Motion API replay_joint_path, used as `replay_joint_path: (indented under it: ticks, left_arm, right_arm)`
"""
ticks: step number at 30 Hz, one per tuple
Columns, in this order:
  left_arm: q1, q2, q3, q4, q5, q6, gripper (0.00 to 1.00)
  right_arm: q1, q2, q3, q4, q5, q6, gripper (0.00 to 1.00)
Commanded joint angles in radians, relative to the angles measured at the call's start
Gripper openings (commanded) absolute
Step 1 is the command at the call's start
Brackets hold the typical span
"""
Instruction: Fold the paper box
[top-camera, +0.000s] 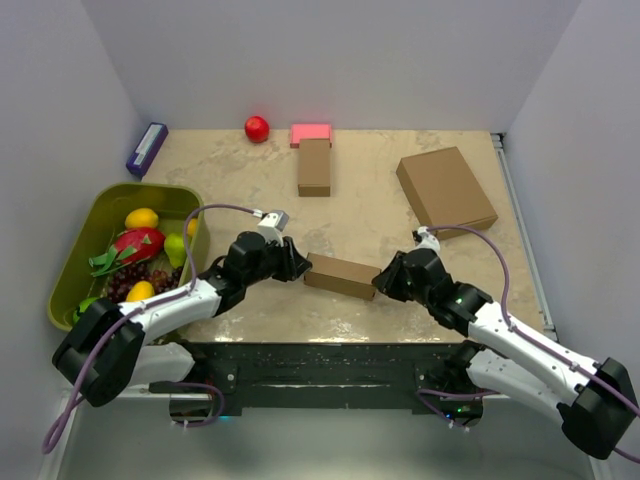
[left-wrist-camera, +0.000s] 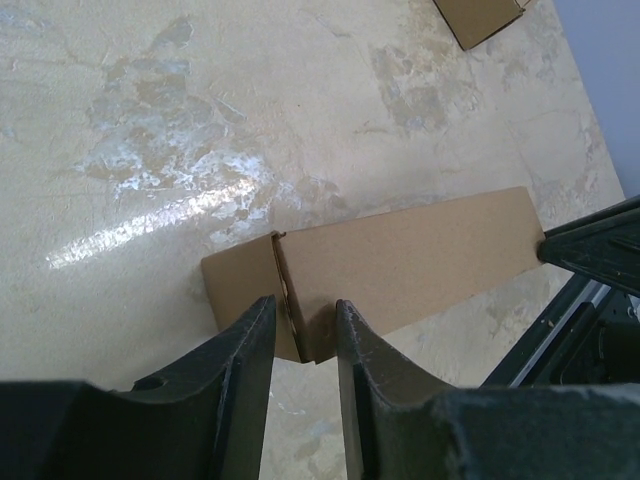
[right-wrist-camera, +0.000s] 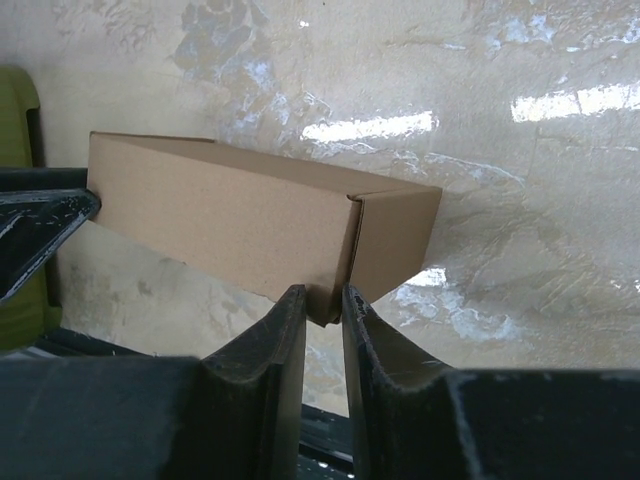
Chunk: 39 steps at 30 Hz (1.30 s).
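Note:
The paper box (top-camera: 340, 276) is a small, low brown cardboard box held up above the marble table between my two arms. My left gripper (top-camera: 297, 265) is at its left end. In the left wrist view its fingers (left-wrist-camera: 305, 305) straddle the near corner of the box (left-wrist-camera: 400, 255) beside the end-flap seam. My right gripper (top-camera: 380, 283) is at the box's right end. In the right wrist view its fingers (right-wrist-camera: 324, 292) are pinched on the lower corner of the box (right-wrist-camera: 230, 215) at the end-flap fold.
A green bin (top-camera: 150, 188) of fruit stands at the left. At the back are a purple case (top-camera: 147, 148), a red ball (top-camera: 257, 128), a pink block (top-camera: 311, 132) and a narrow brown box (top-camera: 314, 166). A larger brown box (top-camera: 446, 188) lies back right.

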Motion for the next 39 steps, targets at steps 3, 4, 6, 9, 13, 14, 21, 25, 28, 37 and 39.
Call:
replay_joint_path:
  ticks: [3,4,6,9,13,14,21,25,28,37,39]
  left_arm:
    - [-0.003,0.027,-0.044,-0.031,-0.033,0.014,0.26]
    - [-0.002,0.031,-0.047,-0.033,-0.034,0.014,0.25]
    - [-0.002,0.036,-0.055,-0.034,-0.037,0.014,0.21]
    - [-0.003,0.050,-0.065,-0.034,-0.039,0.016,0.16]
    - [-0.003,0.074,-0.079,-0.019,-0.028,0.017,0.11]
    - [-0.006,0.076,-0.084,-0.016,-0.027,0.017,0.10]
    - [-0.006,0.047,-0.046,-0.033,-0.019,0.030,0.17]
    - [-0.006,0.030,0.026,-0.085,-0.054,0.062,0.25]
    - [-0.006,0.031,0.094,-0.134,-0.073,0.094,0.31]
    - [-0.002,0.024,0.154,-0.139,-0.083,0.122,0.39]
    - [-0.002,0.039,0.149,-0.129,-0.074,0.122,0.39]
  right_arm:
    - [-0.001,-0.007,-0.054,-0.051,0.041,0.007,0.17]
    - [-0.001,-0.010,-0.068,-0.053,0.035,0.009,0.15]
    - [-0.001,-0.013,-0.080,-0.057,0.032,0.015,0.11]
    - [-0.002,-0.010,-0.093,-0.071,0.046,0.017,0.04]
    - [-0.002,-0.001,-0.085,-0.097,0.070,0.000,0.00]
    - [-0.001,-0.001,-0.082,-0.099,0.074,-0.006,0.00]
    - [-0.002,0.018,-0.016,-0.085,0.038,-0.048,0.11]
    - [-0.013,0.122,0.113,-0.089,0.025,-0.111,0.20]
    - [-0.030,0.177,0.179,-0.091,0.020,-0.154,0.25]
    - [-0.057,0.159,0.191,-0.102,0.023,-0.187,0.37]
    - [-0.057,0.156,0.174,-0.079,0.002,-0.181,0.37]
